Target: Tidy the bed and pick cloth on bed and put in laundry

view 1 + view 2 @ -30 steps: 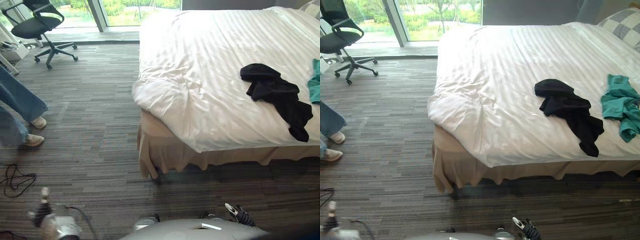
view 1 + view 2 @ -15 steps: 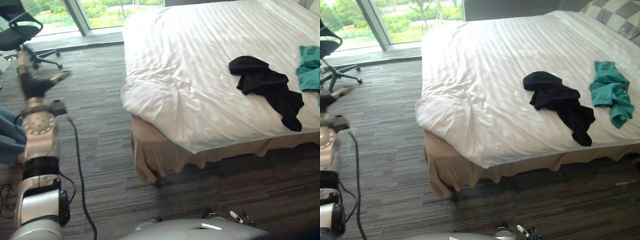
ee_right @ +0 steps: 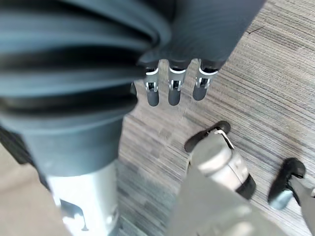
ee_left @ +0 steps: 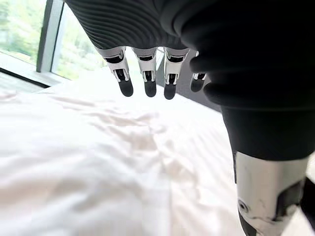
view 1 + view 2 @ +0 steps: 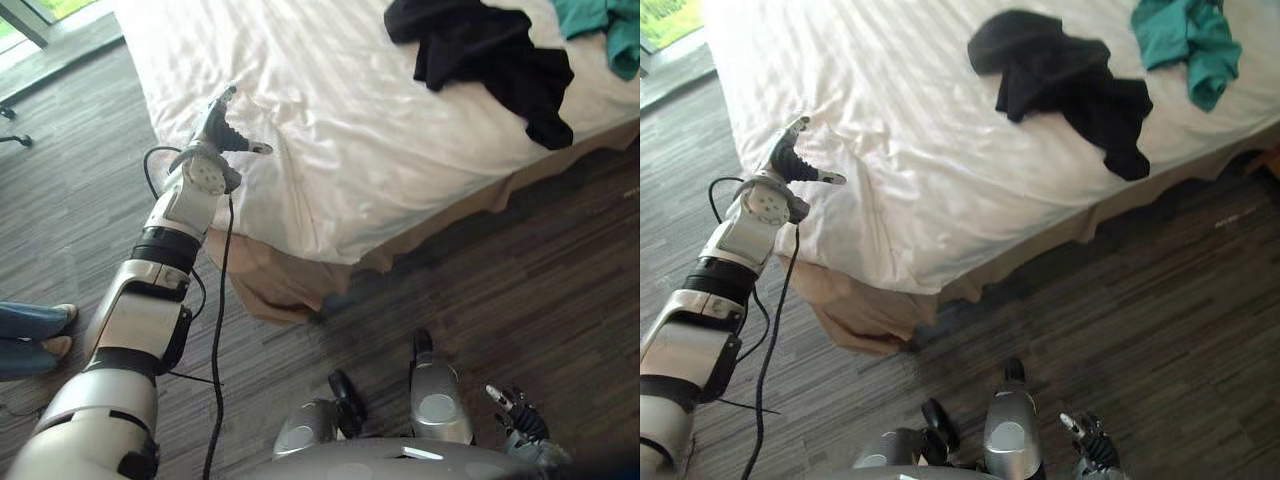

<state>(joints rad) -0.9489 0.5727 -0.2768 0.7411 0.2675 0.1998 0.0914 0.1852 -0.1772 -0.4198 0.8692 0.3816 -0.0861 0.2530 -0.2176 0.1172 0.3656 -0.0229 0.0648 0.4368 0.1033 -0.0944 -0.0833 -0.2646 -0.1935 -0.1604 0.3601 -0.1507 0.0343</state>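
Black cloth (image 5: 480,50) lay in a soft heap on the bed (image 5: 350,130), upper right of the frame, near a green cloth (image 5: 1185,35). It looked light and floppy; a thick fold would be best to grab. The left hand (image 5: 222,128) hung spread over the bed's corner, empty.

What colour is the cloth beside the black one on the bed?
The cloth is teal green, clearest in the right eye view.

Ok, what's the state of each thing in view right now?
Blanket: wrinkled at the near corner.
Left hand: open, over that corner, holding nothing.
Right hand: open, low over the floor, empty.
Black cloth: crumpled on the blanket, untouched.
Green cloth: crumpled on the blanket, apart from the black one.
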